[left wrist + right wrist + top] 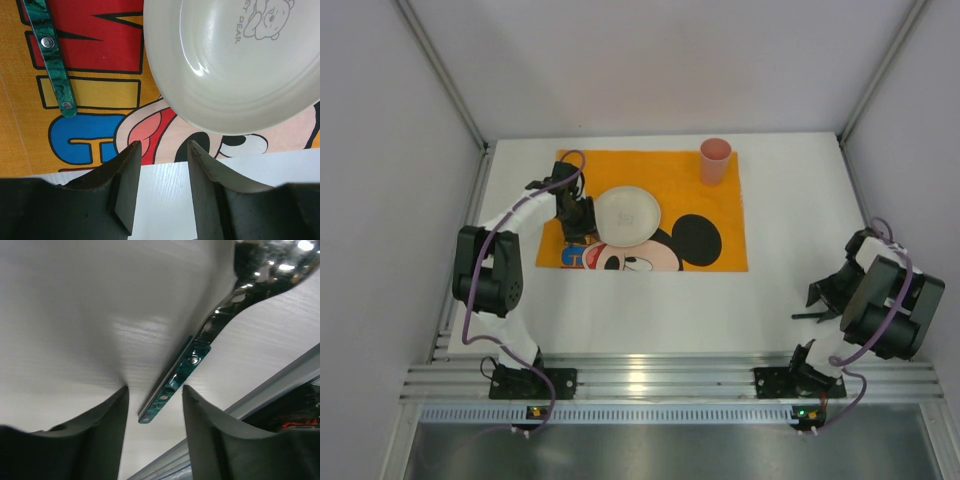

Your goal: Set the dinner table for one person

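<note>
Here our right hand [155,388] straddles the green-handled utensil [175,382], unclenched, not gripping; it lies on the bench [65,315] by the right rail [280,390], long axis running away from the hand. Our left hand [163,145], released and empty, hovers well apart.

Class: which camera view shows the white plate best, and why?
Top external: the whole plate sits on the orange placemat. The left wrist view crops it, though its bear print shows. The right wrist view misses it.
</note>
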`<state>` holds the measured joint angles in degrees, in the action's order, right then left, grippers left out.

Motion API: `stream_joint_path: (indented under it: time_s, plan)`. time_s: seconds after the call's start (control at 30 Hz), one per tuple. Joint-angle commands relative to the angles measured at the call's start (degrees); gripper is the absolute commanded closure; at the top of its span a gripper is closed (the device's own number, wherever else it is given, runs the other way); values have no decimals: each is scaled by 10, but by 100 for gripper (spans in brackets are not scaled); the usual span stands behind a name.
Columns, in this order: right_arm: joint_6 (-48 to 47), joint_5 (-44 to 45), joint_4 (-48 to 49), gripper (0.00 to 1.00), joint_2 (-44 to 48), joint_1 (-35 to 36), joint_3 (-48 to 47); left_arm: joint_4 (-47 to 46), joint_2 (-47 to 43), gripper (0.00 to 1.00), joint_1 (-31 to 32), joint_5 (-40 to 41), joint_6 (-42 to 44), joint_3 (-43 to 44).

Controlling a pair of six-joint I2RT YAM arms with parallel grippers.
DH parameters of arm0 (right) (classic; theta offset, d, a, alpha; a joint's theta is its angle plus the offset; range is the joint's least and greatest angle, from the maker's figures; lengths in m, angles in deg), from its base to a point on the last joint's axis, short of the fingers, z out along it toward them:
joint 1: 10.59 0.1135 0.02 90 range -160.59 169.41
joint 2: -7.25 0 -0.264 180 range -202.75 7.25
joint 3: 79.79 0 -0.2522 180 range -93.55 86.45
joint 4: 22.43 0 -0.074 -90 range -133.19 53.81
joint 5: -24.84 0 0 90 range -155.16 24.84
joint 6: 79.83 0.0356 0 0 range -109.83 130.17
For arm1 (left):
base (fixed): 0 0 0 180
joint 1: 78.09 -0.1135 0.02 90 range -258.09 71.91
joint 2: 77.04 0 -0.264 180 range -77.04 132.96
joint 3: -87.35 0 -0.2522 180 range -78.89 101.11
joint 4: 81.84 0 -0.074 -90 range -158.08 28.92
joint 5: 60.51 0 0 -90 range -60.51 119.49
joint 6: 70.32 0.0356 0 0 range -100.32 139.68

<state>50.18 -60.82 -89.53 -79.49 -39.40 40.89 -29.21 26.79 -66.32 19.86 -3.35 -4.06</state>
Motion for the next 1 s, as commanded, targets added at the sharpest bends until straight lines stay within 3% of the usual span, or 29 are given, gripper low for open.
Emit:
stream_joint_path:
  time_s: [0.0,0.03,0.07,0.13,0.17,0.33,0.53,0.77,0.97]
  plan:
    - [-8,34,65,55,-36,-3,10,-17,-30,53,1,0,4,-3]
    - [-11,33,68,62,-39,-2,12,-17,-33,53,1,2,4,-2]
    - [-16,33,72,76,-42,1,14,-16,-32,53,1,3,4,-2]
    - [-21,36,78,88,-44,3,15,-13,-33,53,1,5,4,-2]
    - [-27,37,78,99,-44,3,14,-13,-34,53,1,5,4,-2]
    - [-42,25,62,100,-42,9,-22,-7,-27,53,1,7,1,4]
    - [-51,59,-13,100,-30,109,-185,1,-26,53,2,6,-4,18]
    - [-84,155,-113,100,-111,410,-533,8,-35,53,6,16,-12,39]
    - [-153,153,-100,100,-203,575,-665,8,-85,52,11,56,-22,37]
